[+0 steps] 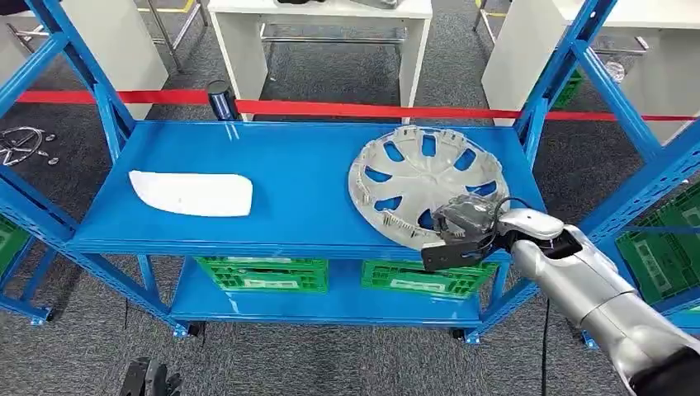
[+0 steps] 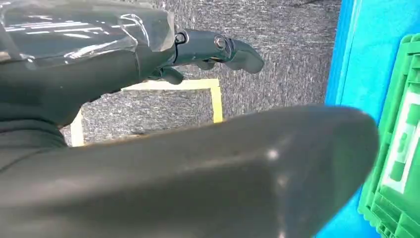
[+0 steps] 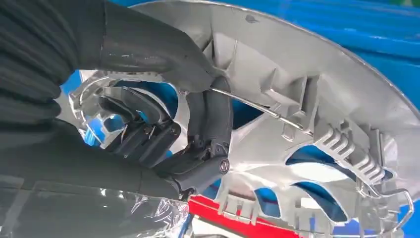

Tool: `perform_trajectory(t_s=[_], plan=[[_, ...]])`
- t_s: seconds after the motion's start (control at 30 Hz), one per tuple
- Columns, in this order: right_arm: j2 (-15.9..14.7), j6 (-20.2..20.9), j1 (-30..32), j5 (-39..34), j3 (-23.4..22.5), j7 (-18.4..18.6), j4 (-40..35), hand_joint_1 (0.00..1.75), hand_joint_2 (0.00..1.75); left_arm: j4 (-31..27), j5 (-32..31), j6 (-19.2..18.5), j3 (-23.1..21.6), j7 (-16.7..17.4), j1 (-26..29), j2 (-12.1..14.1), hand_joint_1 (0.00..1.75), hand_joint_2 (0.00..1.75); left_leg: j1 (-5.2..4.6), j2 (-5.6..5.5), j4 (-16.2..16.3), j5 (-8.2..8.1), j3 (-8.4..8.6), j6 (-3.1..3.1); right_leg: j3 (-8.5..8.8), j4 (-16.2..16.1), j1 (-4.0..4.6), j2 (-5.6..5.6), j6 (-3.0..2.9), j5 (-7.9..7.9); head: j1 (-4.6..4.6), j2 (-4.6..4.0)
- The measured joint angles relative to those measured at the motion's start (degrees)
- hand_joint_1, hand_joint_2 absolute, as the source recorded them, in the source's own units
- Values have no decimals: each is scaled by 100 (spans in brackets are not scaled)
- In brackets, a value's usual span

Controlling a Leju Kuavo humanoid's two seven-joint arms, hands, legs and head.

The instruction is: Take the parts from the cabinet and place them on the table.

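- Right robot hand point(image 3: 163, 134): fingers hooked through a spoke opening of the wheel cover point(image 1: 427, 183), gripping a spoke.
- Wheel cover: inner side up, on the blue shelf point(image 1: 281, 177), right end.
- Step: grasp made; next, lift clear and carry to the tabletop.
- White panel point(image 1: 192, 193): shelf left, untouched.
- Left robot hand point(image 2: 213, 52): hangs low, fingers apart, holding nothing.

Two green crates point(image 1: 262, 274) stand on the lower shelf. A red tape barrier point(image 1: 371, 108) runs behind, before a white desk point(image 1: 322, 33).

Silver hubcap point(image 1: 425, 177) — blue shelf point(image 1: 289, 177)
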Motion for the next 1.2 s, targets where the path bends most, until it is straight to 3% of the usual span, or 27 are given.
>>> perform_trajectory(t_s=[0.03,0.07,0.1,0.2,0.23,0.27,0.3,0.33,0.37,0.4,0.43,0.47,0.57,0.6,0.7,0.73,0.77,0.8,0.87,0.9,0.93,0.97,1.0,1.07,1.1,1.13,1.2], plan=[[0,-24,-5,-11,-18,7,-9,175,175,0,-7,-9,0,0,0,-5,0,0,2,-6,27,-18,-1,-26,294,-590,-10,-8,41,212,2,0],[2,-55,-11,-28,-35,15,-13,175,175,0,-7,-13,2,0,0,-5,0,0,-8,-8,60,-37,-24,-56,433,-949,-15,-26,3,263,9,0],[13,-86,-13,-42,-39,31,-22,175,175,0,-7,-15,7,-2,0,-7,0,0,-51,-8,89,-55,-59,-85,480,-949,15,-13,-67,290,4,0],[42,-131,-9,-64,-70,57,-35,173,175,0,-7,-18,22,-2,10,-7,0,0,-36,-8,90,-44,-65,-128,455,-924,36,-7,-153,295,2,0],[57,-136,-20,-68,-83,68,-57,169,175,0,-7,-18,31,-2,10,-2,0,0,-22,-9,112,-72,-81,-157,472,-943,-27,-8,-195,314,2,0],[70,-136,-32,-70,-103,81,-81,169,175,0,-7,-18,35,-4,16,-2,0,0,-10,-3,225,-162,-139,-208,483,-943,-27,-6,-203,309,-2,0],[96,-136,-41,-77,-133,92,-92,154,175,0,-7,-22,39,-7,15,0,0,0,7,-2,548,-361,-272,-249,492,-943,-26,-8,-248,306,-17,0],[111,-134,-54,-79,-136,94,-92,119,175,0,-7,-24,48,-9,14,0,0,0,22,-1,991,-578,-477,-277,490,-941,-25,-9,-251,304,-13,0],[127,-132,-56,-77,-136,94,-92,0,175,0,-9,-24,57,-9,21,-2,0,0,36,0,1495,-784,-721,-298,487,-941,-20,-9,-251,304,-15,0],[133,-127,-53,-77,-131,96,-92,0,175,0,-22,-24,70,-9,29,-7,0,0,46,0,1862,-893,-906,-309,485,-939,-15,-9,-251,303,-13,0],[136,-116,-44,-77,-127,96,-92,0,175,0,-24,-29,79,-11,35,-7,0,0,53,1,1989,-878,-982,-306,487,-938,-11,-9,-250,303,-13,0],[144,-103,-42,-77,-127,96,-92,0,175,0,-26,-44,81,-15,38,-7,0,0,54,2,1825,-736,-915,-297,491,-938,-10,-7,-249,302,-11,0],[146,-44,-52,-92,-131,94,-109,0,175,0,-26,-64,94,-44,36,15,0,0,46,1,304,-12,-157,-206,525,-942,-5,5,-243,299,-13,0],[146,-42,-59,-92,-131,92,-118,0,175,0,-26,-66,96,-44,30,26,0,0,10,-1,132,-109,-61,-193,504,-940,31,7,-232,297,-9,0],[140,-22,-52,-92,-123,90,-122,0,175,-2,-33,-68,101,-57,38,35,0,0,-21,0,129,-85,-70,-156,476,-963,20,6,-157,325,-9,0],[140,-22,-53,-92,-125,90,-125,0,175,-2,-33,-68,105,-57,37,35,0,0,-15,2,75,-51,-51,-107,492,-990,31,8,-110,333,-13,0],[125,-22,-53,-92,-133,90,-131,0,175,-20,-33,-68,109,-59,38,35,0,0,35,13,-11,-3,2,-58,448,-928,11,-1,-100,285,-2,0],[111,-22,-73,-92,-131,90,-136,0,175,-28,-33,-68,109,-61,31,35,0,0,26,9,-33,14,10,-23,352,-730,23,1,-127,158,4,0],[92,-22,-65,-88,-122,90,-135,0,175,-35,-33,-66,116,-61,27,33,0,0,12,7,-31,21,-4,-3,-77,185,22,1,-186,-218,11,0],[83,-18,-41,-88,-112,90,-136,0,175,-35,-33,-64,122,-61,32,30,0,0,5,7,-26,20,-13,-2,-311,664,22,1,-188,-370,9,0],[83,-16,-20,-88,-105,90,-135,0,175,-35,-33,-59,129,-61,34,30,0,0,0,6,-22,20,-16,-2,-440,913,21,0,-160,-410,9,0],[81,-13,-6,-85,-96,90,-136,0,175,-35,-33,-59,131,-61,34,28,0,0,0,6,-21,19,-12,-2,-400,818,19,0,-117,-342,9,0],[79,-11,-8,-85,-94,90,-136,0,175,-37,-33,-59,133,-61,32,28,0,0,0,4,-13,18,-9,-4,-230,478,16,-1,-63,-185,11,0],[72,15,-42,-85,-96,90,-136,0,175,-55,-33,-57,138,-63,32,24,0,0,3,1,24,-3,-10,-35,336,-657,3,-13,24,229,11,0],[66,32,-60,-85,-94,87,-136,0,175,-70,-33,-57,146,-68,32,24,0,0,-19,-3,58,-22,-37,-65,459,-959,12,-25,-37,261,11,0],[64,59,-63,-81,-79,75,-140,0,175,-89,-35,-59,157,-68,34,24,0,0,-45,-8,78,-36,-54,-92,495,-971,24,-13,-98,297,0,0],[46,76,-61,-79,-55,72,-138,0,175,-122,-44,-61,175,-66,46,24,0,0,-36,-6,72,-29,-63,-119,481,-953,49,-10,-143,300,4,0]])
